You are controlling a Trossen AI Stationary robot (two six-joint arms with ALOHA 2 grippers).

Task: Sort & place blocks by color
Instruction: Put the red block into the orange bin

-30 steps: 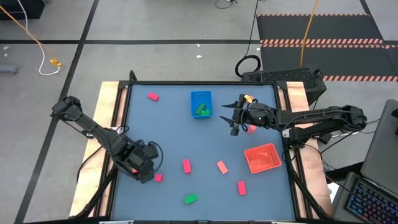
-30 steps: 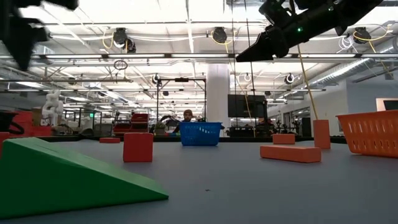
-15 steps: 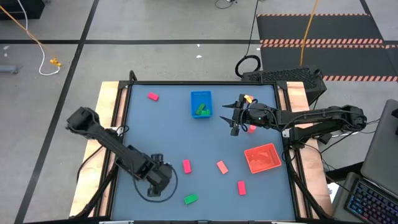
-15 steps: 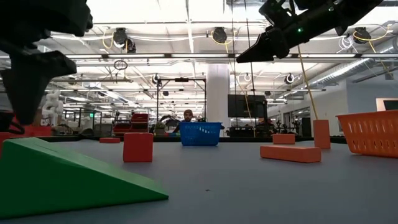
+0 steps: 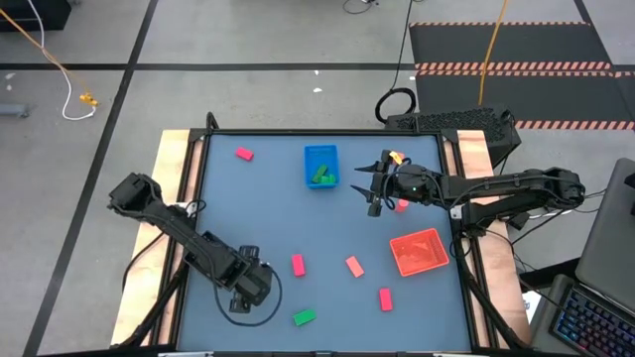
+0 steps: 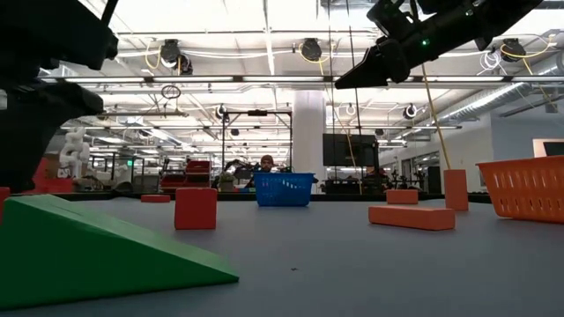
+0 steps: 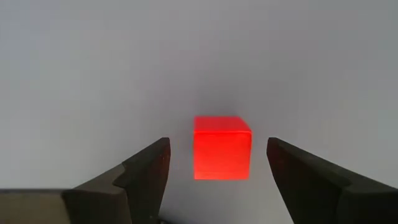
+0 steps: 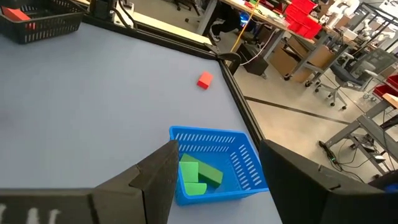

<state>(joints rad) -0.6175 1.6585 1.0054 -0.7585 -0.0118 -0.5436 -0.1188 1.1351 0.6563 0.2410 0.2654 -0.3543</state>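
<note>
In the left wrist view a small pink-red block (image 7: 222, 148) stands on end on the table between the fingers of my open left gripper (image 7: 218, 146), with a gap on each side. From above, that gripper (image 5: 250, 285) stands over the block near the table's near left part and hides it. My right gripper (image 5: 373, 188) is open and hovers just right of the blue tray (image 5: 319, 152), which holds green blocks (image 8: 198, 172). Other blocks lie loose: pink ones (image 5: 243, 154) (image 5: 298, 264), a salmon one (image 5: 354, 266), a red one (image 5: 385, 298) and a green wedge (image 5: 304, 317).
A red tray (image 5: 417, 251) sits near the table's right edge, and a red block (image 5: 401, 205) lies below the right arm. A black tray (image 8: 37, 22) shows in the right wrist view. A raised rim runs round the table. A person sits in the room beyond the far edge.
My left gripper has moved toward the table's right and near edges and come down over the pink-red block near the near left part, which showed beside it a second ago. It has hardly shifted in the last half second.
</note>
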